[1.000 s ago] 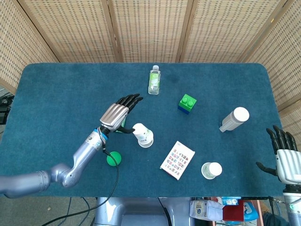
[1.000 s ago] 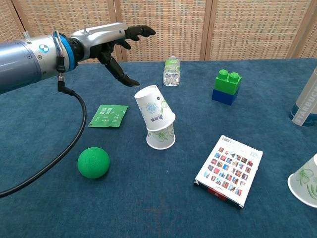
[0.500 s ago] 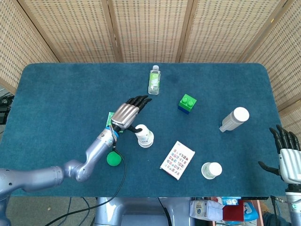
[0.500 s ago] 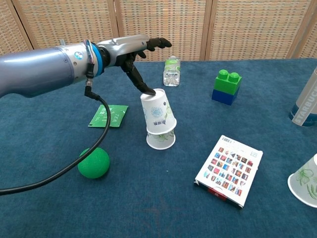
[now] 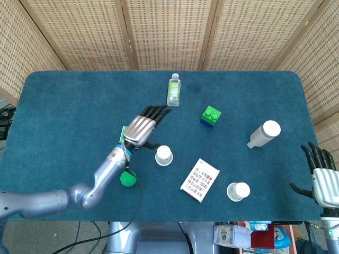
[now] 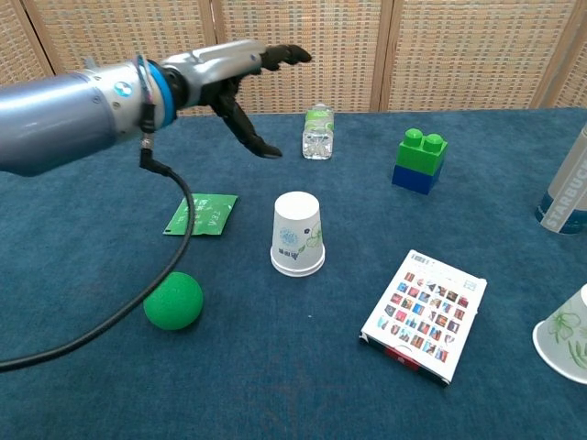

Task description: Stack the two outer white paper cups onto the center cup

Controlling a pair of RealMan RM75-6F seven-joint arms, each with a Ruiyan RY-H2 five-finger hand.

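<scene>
A white paper cup stack (image 5: 163,155) (image 6: 298,234) stands upside down and upright at the table's middle; one cup now sits fully over the other. My left hand (image 5: 144,126) (image 6: 240,79) hovers open just behind and to the left of it, fingers spread, not touching. Another white paper cup (image 5: 238,191) (image 6: 566,335) stands upside down near the front right edge. My right hand (image 5: 321,172) is open beside the table's right edge, empty, well right of that cup.
A green ball (image 6: 173,300), a green packet (image 6: 201,214), a small bottle (image 6: 317,132), a green-and-blue block (image 6: 417,160), a patterned card box (image 6: 425,313) and a standing white tumbler (image 5: 263,134) surround the cups.
The tilted upper cup has dropped straight down over the center cup. My left hand is now clear of it. The right hand has barely moved.
</scene>
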